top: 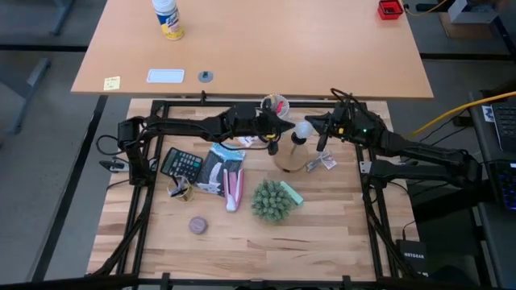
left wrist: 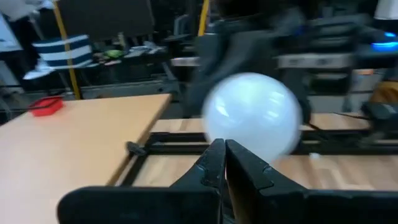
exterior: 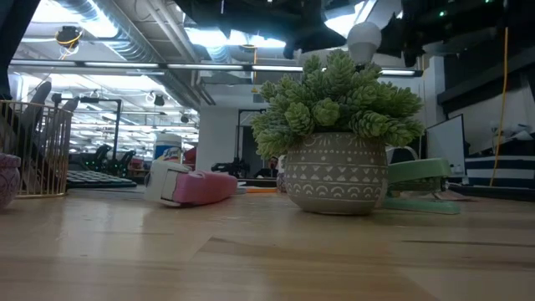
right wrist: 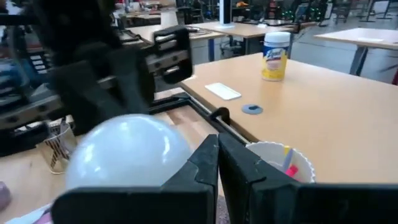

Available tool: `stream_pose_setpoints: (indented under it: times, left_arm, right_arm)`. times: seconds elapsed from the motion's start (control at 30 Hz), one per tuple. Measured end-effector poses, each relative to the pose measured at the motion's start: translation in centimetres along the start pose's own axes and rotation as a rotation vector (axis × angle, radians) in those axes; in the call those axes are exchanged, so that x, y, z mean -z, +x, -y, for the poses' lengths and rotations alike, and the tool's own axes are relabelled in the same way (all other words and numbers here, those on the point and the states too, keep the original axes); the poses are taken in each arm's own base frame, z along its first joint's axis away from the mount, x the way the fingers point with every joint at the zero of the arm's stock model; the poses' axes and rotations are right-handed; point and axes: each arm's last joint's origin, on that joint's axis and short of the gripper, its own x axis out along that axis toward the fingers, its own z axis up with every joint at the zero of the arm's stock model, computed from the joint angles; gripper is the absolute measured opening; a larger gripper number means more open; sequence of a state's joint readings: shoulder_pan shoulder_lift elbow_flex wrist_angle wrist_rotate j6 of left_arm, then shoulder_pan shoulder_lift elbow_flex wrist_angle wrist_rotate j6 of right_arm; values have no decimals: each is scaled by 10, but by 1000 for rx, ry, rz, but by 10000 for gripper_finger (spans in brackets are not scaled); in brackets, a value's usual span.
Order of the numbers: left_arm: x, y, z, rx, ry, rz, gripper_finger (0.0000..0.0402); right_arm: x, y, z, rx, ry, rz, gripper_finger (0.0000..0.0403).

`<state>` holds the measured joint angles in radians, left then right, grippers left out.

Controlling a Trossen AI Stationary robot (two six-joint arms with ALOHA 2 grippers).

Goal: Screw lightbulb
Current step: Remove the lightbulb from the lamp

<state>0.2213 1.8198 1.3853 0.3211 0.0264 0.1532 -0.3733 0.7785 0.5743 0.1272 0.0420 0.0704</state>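
Observation:
The white frosted lightbulb point(top: 304, 129) is high above the table between my two grippers. It also shows in the low view point(exterior: 364, 38), over the plant. My left gripper point(top: 282, 130) reaches in from the left, its fingers closed to a thin slit point(left wrist: 224, 152), and the bulb's globe point(left wrist: 252, 115) stands just beyond the tips. My right gripper point(top: 320, 138) is shut point(right wrist: 217, 152) and empty, close beside the bulb point(right wrist: 124, 155). The bulb's metal base is hidden. The round wooden disc of the lamp point(top: 290, 159) lies on the table below. My left gripper is empty, with the lightbulb just beyond the free ends of its fingers point(left wrist: 211, 155). The fingers lie about level, coming from the table's left. The globe stands beyond them, held up by the lamp's stem.
A potted succulent point(top: 272, 201) stands near the middle of the table. A pink-and-white tool point(top: 234, 189), a calculator point(top: 181, 163) and a small brown puck point(top: 197, 225) lie to the left. A white cup with pens point(top: 275, 105) stands at the far edge.

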Motion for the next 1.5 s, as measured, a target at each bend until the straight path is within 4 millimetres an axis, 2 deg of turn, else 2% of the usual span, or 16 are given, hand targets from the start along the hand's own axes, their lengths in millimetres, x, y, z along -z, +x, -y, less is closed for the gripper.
stream_pose_setpoints:
  times: [0.2, 0.33, 0.6, 0.83, 1.0, 1.13, 1.5]
  left_arm:
    - [-2, 0, 11, -2, 13, 1, 5]
    - [-2, 0, 13, -63, 34, -9, 5]
    - [-3, 0, 9, -136, 42, -13, 5]
    - [-2, -1, -5, -186, 36, -10, 5]
    - [-3, -2, -14, -210, 29, 6, 5]
    - [-2, -2, -15, -184, 25, 9, 5]
    - [-3, -1, -9, -62, 28, 28, 5]
  right_arm:
    - [4, 7, 2, 58, -48, -20, 17]
    - [-1, 6, 2, 66, -99, 26, 17]
    - [-19, -24, 2, 76, -121, 142, 17]
    - [-16, -43, -1, -73, -18, 92, 17]
    - [-6, -37, -3, -155, 32, 34, 17]
    - [4, -28, -3, -138, 36, -20, 17]
    - [3, -20, -2, -111, 30, 2, 17]
